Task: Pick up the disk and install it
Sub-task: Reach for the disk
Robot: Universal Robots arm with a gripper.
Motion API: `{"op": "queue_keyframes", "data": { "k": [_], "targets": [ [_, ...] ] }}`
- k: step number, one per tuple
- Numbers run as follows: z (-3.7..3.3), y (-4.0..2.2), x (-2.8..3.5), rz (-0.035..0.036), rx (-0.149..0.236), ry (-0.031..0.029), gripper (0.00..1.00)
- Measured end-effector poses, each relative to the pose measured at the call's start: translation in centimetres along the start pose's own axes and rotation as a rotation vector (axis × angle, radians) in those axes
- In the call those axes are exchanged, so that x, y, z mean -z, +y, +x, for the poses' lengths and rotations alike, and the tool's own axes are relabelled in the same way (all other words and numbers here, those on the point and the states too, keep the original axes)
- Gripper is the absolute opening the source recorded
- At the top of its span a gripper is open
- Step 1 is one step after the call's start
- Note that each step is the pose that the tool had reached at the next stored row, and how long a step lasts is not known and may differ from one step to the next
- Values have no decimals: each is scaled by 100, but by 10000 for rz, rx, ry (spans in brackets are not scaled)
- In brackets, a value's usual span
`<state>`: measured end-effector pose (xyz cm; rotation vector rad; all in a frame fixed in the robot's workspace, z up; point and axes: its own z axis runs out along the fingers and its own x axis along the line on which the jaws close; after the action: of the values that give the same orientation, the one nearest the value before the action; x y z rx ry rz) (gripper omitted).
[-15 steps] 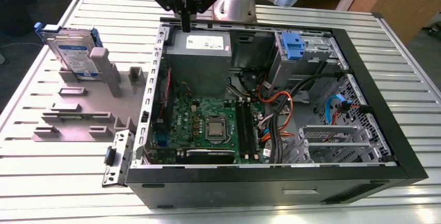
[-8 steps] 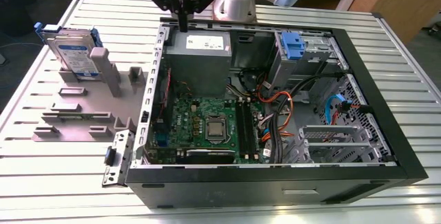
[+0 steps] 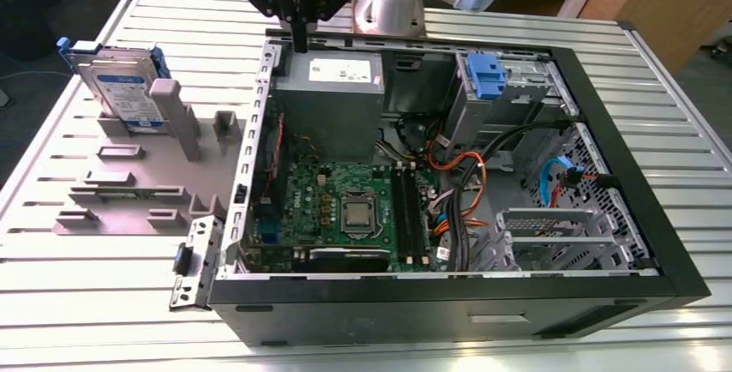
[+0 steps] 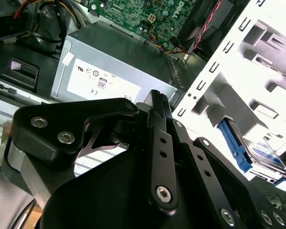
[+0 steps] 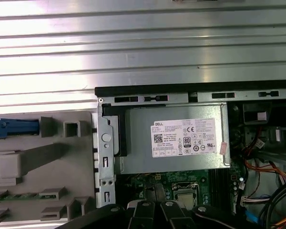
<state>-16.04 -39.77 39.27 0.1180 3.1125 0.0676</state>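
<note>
Judging by how things are lying, the task is barely getting under way: at the exterior view's left the disk (image 3: 115, 89) is standing on edge in the grey holder rack (image 3: 126, 192) on the desk (image 3: 69, 286), not yet picked up and with nothing touching it; moving right, the claw (image 3: 300, 39) is hanging at the rear rim of the open computer case (image 3: 458, 303), just above the power supply (image 3: 332, 81), its fingers looking pressed together and gripping nothing, well apart from the disk; further right, the drive bay (image 3: 515, 89) in the case's far corner is carrying a small blue clip (image 3: 486, 76), so both the pick and the install appear to be left to do. The first wrist view is looking straight down, showing the disk's blue bracket edge-on (image 5: 14, 128) in the rack, beside the case wall, with the power supply's label facing up; the second wrist view is instead giving the claw's black linkages (image 4: 157, 100) close up and a slice of the disk's labelled face (image 4: 267, 155) past the pale perforated case wall.
</note>
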Motion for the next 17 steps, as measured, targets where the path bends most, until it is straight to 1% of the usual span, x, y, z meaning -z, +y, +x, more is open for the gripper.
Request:
{"op": "queue_keyframes", "data": {
  "k": [12, 15, 17],
  "targets": [
    [3, 2, 0, 0, 0, -1, 11],
    [25, 0, 1, 0, 1, 0, 11],
    [63, 4, 1, 0, -1, 0, 11]
  ]
}}
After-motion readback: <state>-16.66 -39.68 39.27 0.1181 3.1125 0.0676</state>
